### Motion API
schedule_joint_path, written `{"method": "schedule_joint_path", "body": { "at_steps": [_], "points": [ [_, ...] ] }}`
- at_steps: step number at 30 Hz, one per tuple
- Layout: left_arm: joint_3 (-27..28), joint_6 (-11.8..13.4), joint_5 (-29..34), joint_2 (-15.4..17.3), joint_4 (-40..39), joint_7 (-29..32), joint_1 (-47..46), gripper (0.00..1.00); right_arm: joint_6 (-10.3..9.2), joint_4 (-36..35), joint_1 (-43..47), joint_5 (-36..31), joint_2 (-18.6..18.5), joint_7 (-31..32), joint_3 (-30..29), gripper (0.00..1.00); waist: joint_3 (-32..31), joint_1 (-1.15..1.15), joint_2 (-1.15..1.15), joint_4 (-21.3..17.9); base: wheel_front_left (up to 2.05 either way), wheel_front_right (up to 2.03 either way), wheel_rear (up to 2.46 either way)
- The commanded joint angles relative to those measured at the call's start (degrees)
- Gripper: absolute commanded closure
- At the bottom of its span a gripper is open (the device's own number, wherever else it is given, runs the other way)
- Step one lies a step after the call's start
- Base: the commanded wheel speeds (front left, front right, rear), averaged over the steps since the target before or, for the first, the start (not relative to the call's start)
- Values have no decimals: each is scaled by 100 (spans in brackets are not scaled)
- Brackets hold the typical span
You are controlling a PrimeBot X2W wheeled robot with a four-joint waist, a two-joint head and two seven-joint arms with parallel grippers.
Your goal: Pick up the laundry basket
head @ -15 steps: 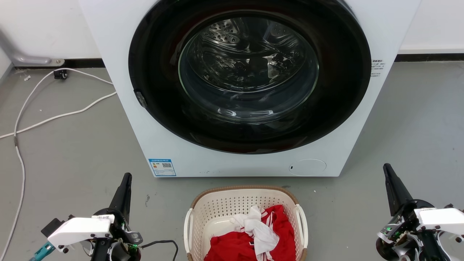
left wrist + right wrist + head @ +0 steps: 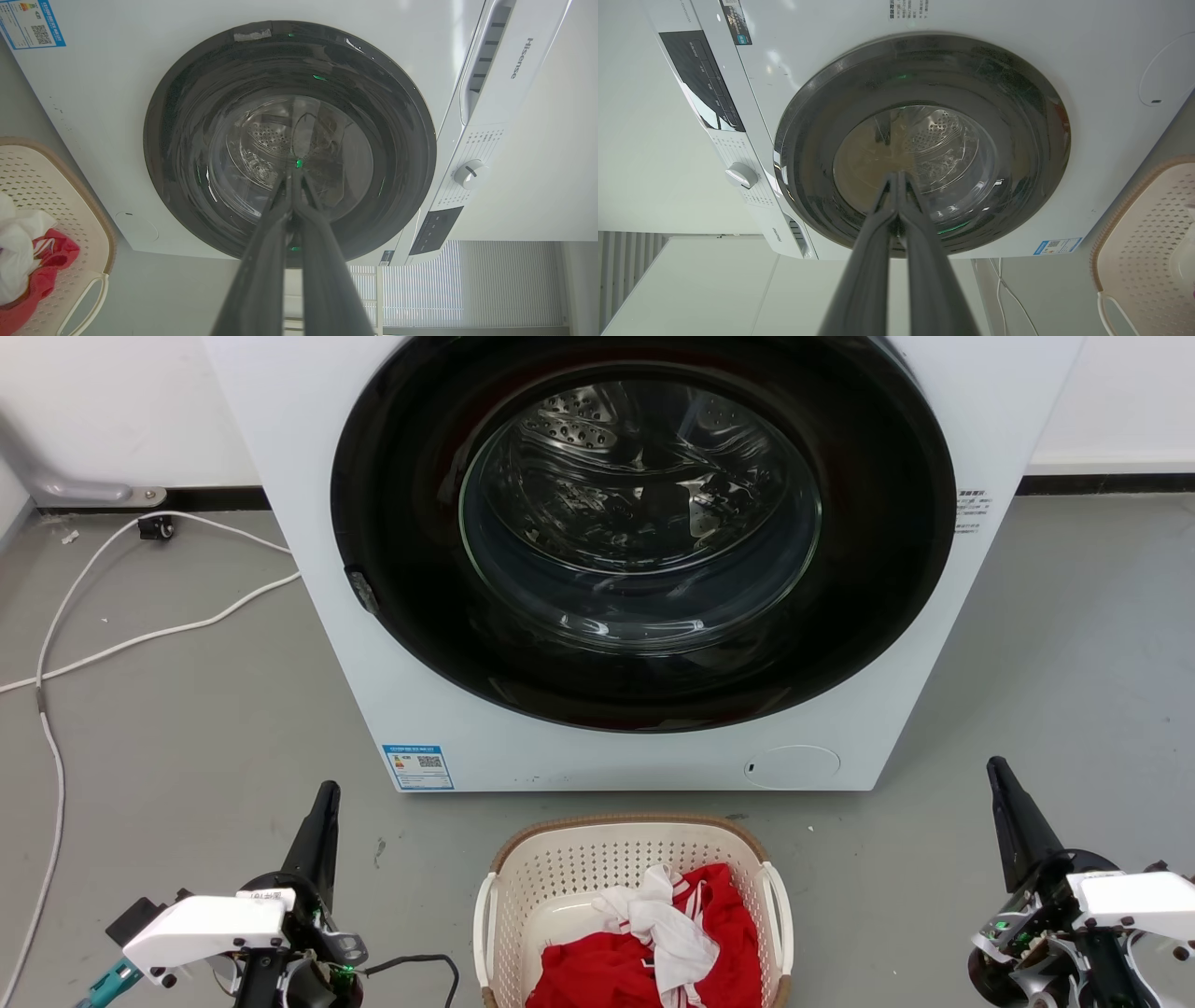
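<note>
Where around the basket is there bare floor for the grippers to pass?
Bare grey floor flanks the laundry basket: between it and the right gripper, and between it and the left gripper apart from a black cable. Crowded: the narrow strip between its far rim and the washing machine. White cables cross the far-left floor.

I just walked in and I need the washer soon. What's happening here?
A two-armed robot is set up to pick up the laundry basket. The basket sits on the floor in front of the washing machine and has red and white clothes inside. Nothing is being handled yet. The left gripper and right gripper hover on either side of the basket, both shut, empty and apart from it.
</note>
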Motion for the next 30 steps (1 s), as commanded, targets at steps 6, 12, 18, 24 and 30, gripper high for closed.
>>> {"method": "schedule_joint_path", "body": {
  "at_steps": [6,12,18,24,30],
  "points": [
    [2,0,0,-2,0,0,-1,0,0,-1,-1,-1,3,0,-2,0,0,0,0,0,0,0,0],
    [-109,5,9,-18,56,-104,15,0,0,12,71,-6,11,-93,28,0,3,0,0,1,0,0,0],
    [-245,3,50,-18,-22,-288,-41,0,0,-83,85,-138,12,-274,113,0,6,0,0,4,0,0,0],
    [-221,2,415,-19,-125,-448,-69,0,0,-179,110,-383,9,-447,183,0,8,0,0,11,0,0,0],
    [-160,0,963,-20,-227,-595,-79,0,0,-282,120,-1050,-5,-597,205,0,6,0,0,14,0,0,0]
  ]
}}
